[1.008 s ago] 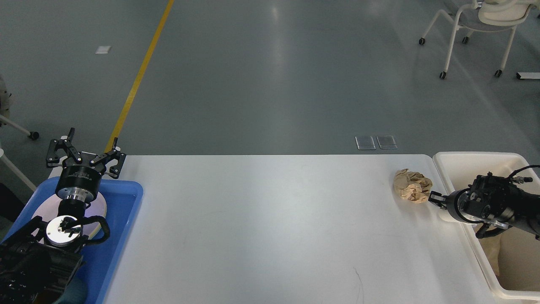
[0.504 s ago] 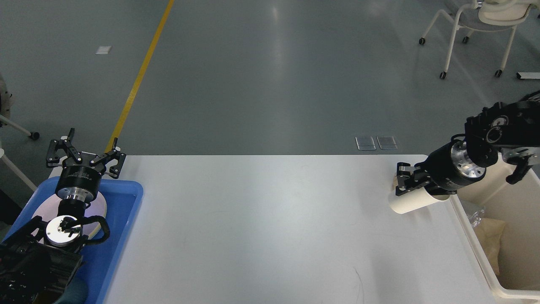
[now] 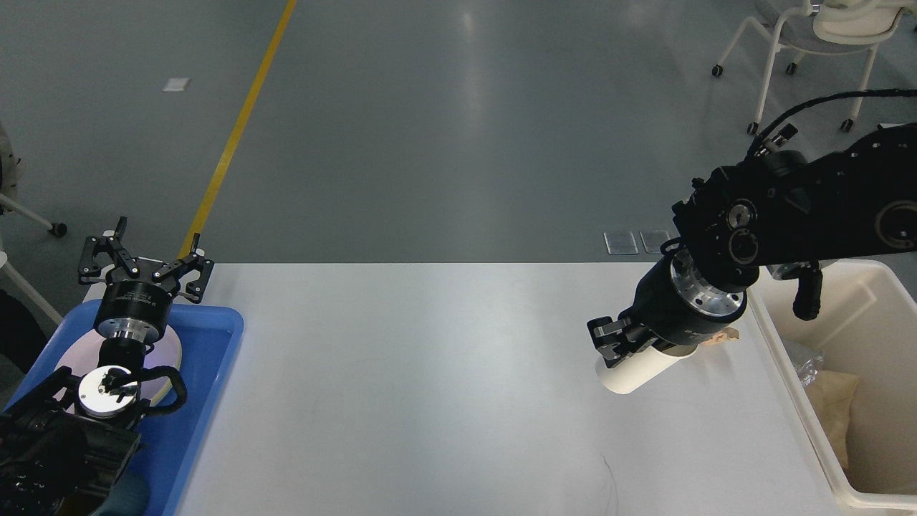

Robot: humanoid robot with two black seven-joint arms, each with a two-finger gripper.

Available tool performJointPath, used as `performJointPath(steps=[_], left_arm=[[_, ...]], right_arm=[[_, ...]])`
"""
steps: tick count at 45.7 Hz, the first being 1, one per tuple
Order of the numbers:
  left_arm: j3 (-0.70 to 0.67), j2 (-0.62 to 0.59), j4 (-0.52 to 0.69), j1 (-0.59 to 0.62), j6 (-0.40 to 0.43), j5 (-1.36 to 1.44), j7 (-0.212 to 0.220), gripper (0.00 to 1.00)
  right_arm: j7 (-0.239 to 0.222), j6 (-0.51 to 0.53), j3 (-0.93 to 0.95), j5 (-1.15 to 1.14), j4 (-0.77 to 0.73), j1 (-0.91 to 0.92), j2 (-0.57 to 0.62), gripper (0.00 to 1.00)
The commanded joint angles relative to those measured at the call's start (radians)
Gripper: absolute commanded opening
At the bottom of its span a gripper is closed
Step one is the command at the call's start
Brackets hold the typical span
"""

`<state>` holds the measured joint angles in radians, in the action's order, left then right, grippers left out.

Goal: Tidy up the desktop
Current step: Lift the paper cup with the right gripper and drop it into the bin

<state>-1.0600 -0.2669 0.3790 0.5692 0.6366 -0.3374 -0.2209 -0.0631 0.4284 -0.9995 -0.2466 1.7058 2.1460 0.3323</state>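
The white desktop (image 3: 430,373) fills the lower middle of the head view. My right gripper (image 3: 610,344) is shut on a white paper cup (image 3: 637,371) and holds it tilted, high over the right part of the desktop. A crumpled brown paper ball (image 3: 722,337) lies behind that arm, mostly hidden. My left gripper (image 3: 145,262) is open and empty, pointing level above a white plate (image 3: 168,351) in the blue tray (image 3: 208,373) at the left edge.
A cream-white bin (image 3: 870,276) stands at the desktop's right edge, with brown paper (image 3: 834,401) and clear plastic inside. A wheeled chair (image 3: 809,43) stands on the floor far right. A yellow line (image 3: 236,129) runs along the floor.
My right arm rose from the bin side with the white cup and swung left over the desktop. It now covers most of the paper ball. The left arm has not moved.
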Motion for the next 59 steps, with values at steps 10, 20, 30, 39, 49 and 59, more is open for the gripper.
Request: performJointPath(steps=[10, 20, 30, 39, 49, 59], left_arm=[[0.0, 0.0, 0.0, 0.0, 0.0, 0.0, 0.0, 0.97], [0.0, 0.0, 0.0, 0.0, 0.0, 0.0, 0.0, 0.97], [0.0, 0.0, 0.0, 0.0, 0.0, 0.0, 0.0, 0.97], [0.0, 0.0, 0.0, 0.0, 0.0, 0.0, 0.0, 0.97], [0.0, 0.0, 0.0, 0.0, 0.0, 0.0, 0.0, 0.97], [0.0, 0.0, 0.0, 0.0, 0.0, 0.0, 0.0, 0.97]], right_arm=[[-0.004, -0.126, -0.131, -0.003, -0.129, -0.135, 0.014, 0.0], [-0.003, -0.237, -0.26, 0.0, -0.496, -0.432, 0.071, 0.0], [-0.001, -0.273, -0.217, 0.016, -1.056, -0.857, 0.139, 0.0], [0.003, -0.273, -0.104, 0.259, -1.647, -1.359, 0.113, 0.0], [0.0, -0.396, -0.042, 0.395, -1.758, -1.571, 0.025, 1.0], [0.0, -0.421, -0.042, 0.398, -1.758, -1.586, 0.034, 1.0]])
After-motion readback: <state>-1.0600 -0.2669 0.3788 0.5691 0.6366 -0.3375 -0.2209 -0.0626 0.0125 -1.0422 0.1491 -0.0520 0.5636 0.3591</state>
